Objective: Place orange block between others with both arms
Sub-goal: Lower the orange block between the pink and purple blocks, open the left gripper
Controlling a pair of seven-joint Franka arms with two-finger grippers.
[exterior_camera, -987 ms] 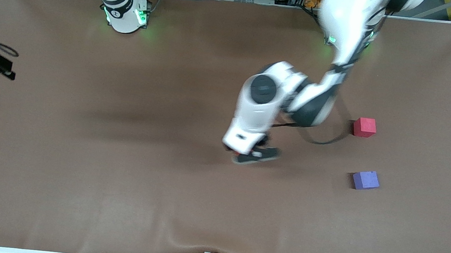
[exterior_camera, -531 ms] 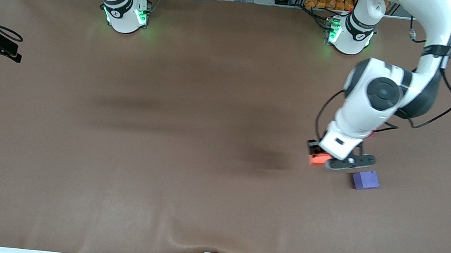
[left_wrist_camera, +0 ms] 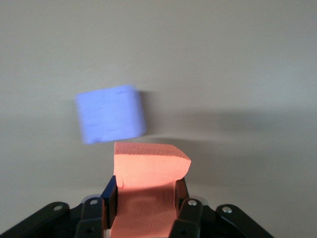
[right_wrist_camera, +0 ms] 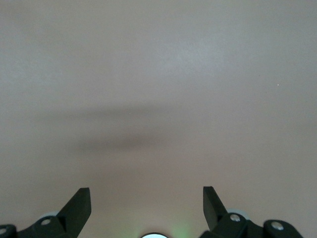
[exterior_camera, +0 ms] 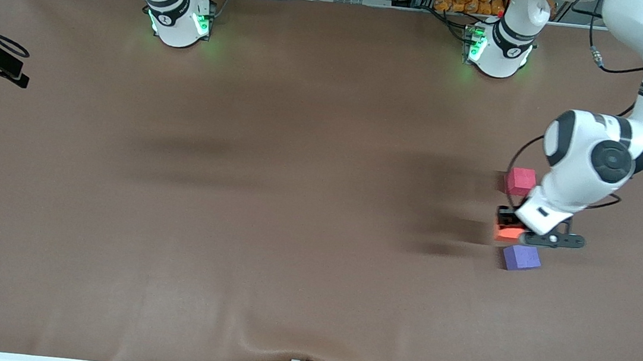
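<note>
One orange block [left_wrist_camera: 148, 171] — matte foam (dimpled) — pinched in left gripper [exterior_camera: 509, 224], right gripper [right_wrist_camera: 146, 206] spread, empty.

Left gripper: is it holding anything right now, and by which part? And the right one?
The left gripper holds the orange block by two opposite side faces, between the red-pink cube and purple-blue cube. The right gripper is open and holds nothing.

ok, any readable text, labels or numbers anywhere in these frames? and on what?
None readable.
Right arm's base: a small dark mark, too small to read.
Left arm's base: the same, too small to read.
Orange block, purple-blue block, red-pink block: plain, no print.
</note>
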